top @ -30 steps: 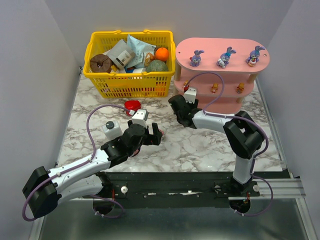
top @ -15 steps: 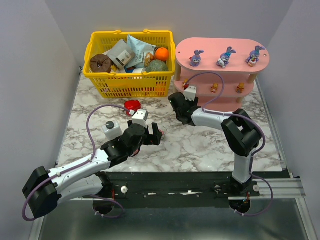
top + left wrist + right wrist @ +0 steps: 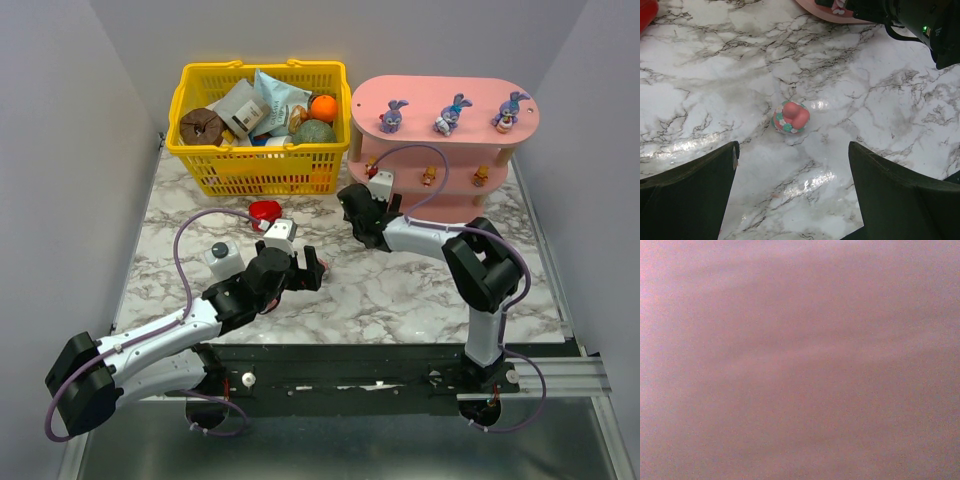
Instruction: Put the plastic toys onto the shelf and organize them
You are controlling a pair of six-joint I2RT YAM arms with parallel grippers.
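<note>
free: white marble tabletop [image 3: 400, 295] bare right of round pink-white plastic figurine [image 3: 791, 117] | blocked: black right arm [image 3: 420, 238] across pink three-tier shelf [image 3: 425, 95] left front | rear-left: yellow plastic mesh basket [image 3: 262, 172]

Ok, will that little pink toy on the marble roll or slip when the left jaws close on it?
The pink toy looks rounded and lumpy, so it may pop sideways between closing jaws. It looks like small moulded plastic: probably stiff and light. The marble tabletop is glossy, so a nudge would likely make it skid.
</note>
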